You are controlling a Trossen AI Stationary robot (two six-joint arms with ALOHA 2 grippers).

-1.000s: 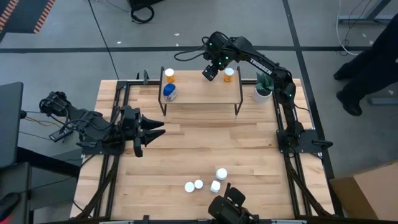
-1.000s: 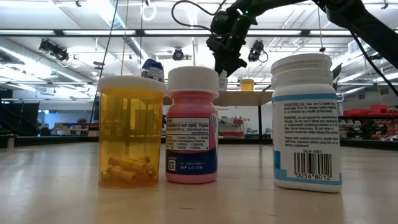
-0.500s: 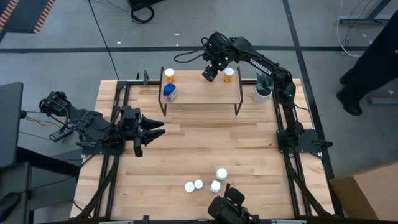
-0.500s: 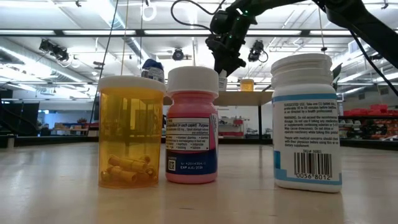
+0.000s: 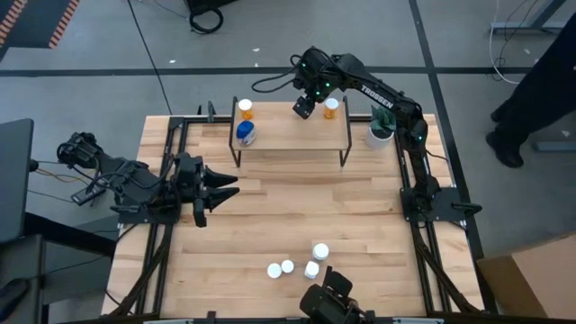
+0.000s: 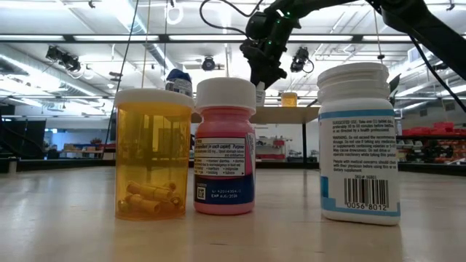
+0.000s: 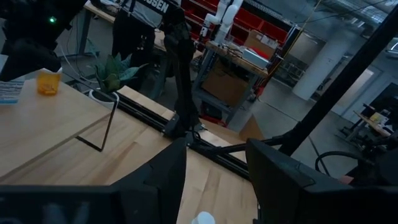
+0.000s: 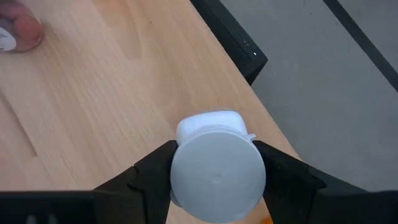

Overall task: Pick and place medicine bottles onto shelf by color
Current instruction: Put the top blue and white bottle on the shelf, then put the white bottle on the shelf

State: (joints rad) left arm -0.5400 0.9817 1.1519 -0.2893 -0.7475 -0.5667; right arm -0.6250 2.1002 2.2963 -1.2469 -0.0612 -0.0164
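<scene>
The shelf (image 5: pixel 292 137) stands at the table's far edge. On it are an orange bottle (image 5: pixel 245 109), a blue bottle (image 5: pixel 245 133) and a second orange bottle (image 5: pixel 331 108). My right gripper (image 5: pixel 306 104) hangs over the shelf's far part, just left of that second orange bottle, shut on a white-capped bottle (image 8: pixel 217 171). Several white-capped bottles (image 5: pixel 311 268) stand near the table's near edge; the low view shows an orange one (image 6: pixel 153 154), a pink one (image 6: pixel 224 149) and a white one (image 6: pixel 360 142). My left gripper (image 5: pixel 223 184) waits open at the table's left. My right gripper holds the white-capped bottle by its top, the round cap (image 8: pixel 217 174) pinched between the two fingers (image 8: pixel 152 171). The fingers come from above, pointing down. The bottle is upright below them, over the shelf's far edge (image 8: pixel 245 81); whether its base rests on the board I cannot tell.
A potted green plant (image 5: pixel 381 126) stands right of the shelf. The middle of the table (image 5: pixel 297 211) is bare wood between the shelf and the near bottles. A person's dark legs (image 5: pixel 531 99) show beyond the table's right side.
</scene>
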